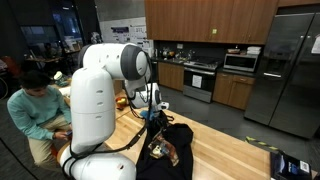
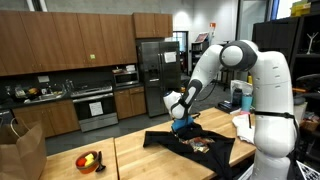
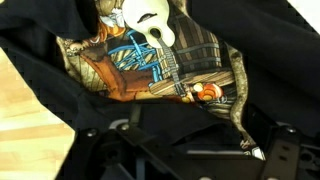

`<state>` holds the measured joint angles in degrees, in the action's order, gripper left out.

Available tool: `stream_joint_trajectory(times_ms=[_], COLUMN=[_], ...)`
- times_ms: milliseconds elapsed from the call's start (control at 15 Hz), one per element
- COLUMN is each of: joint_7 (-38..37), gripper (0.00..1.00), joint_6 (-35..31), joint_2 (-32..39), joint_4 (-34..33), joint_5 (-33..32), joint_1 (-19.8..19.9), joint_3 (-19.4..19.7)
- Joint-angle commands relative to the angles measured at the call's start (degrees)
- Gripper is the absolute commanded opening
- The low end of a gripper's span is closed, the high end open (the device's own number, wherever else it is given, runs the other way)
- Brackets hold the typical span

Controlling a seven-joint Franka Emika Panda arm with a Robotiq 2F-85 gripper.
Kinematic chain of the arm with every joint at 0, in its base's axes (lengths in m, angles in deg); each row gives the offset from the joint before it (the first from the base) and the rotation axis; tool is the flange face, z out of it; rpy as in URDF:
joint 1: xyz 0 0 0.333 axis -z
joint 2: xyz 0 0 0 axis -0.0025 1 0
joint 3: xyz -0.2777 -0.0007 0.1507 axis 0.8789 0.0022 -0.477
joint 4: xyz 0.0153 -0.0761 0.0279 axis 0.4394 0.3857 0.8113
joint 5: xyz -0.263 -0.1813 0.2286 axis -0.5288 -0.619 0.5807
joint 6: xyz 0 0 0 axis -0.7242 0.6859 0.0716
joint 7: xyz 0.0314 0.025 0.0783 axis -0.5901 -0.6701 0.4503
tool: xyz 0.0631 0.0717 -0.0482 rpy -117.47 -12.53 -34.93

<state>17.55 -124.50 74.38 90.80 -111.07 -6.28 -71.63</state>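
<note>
A black T-shirt lies crumpled on the wooden table. Its print faces up in the wrist view: a white guitar over orange, blue and plaid shapes. My gripper hangs just over the shirt, pointing down. Its dark fingers stand wide apart at the bottom of the wrist view, open, with only black cloth under them. I cannot tell whether the fingertips touch the cloth.
A bowl of fruit and a brown paper bag sit at one end of the table. A person in a teal top sits beside the robot base. A blue object lies near a table corner. Kitchen cabinets and a fridge stand behind.
</note>
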Motion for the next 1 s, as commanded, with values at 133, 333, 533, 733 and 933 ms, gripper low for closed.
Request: stream_joint_trajectory(times_ms=[133, 333, 533, 733, 933], joint_7=[13.4, 18.3, 18.5, 18.0, 16.7], gripper=[1.00, 1.00, 1.00, 1.00, 1.00], joint_6=[-0.6, -0.6, -1.8, -4.8, -8.9], joint_2=[1.0, 2.1, 2.7, 4.2, 5.5], joint_4=[-0.7, -1.8, -1.5, -2.0, -2.6], joint_5=[3.7, 4.3, 3.2, 0.3, -3.6], joint_1=[-0.2, -0.1, -0.5, -1.8, -3.2], joint_3=[1.9, 2.4, 2.7, 3.9, 6.0])
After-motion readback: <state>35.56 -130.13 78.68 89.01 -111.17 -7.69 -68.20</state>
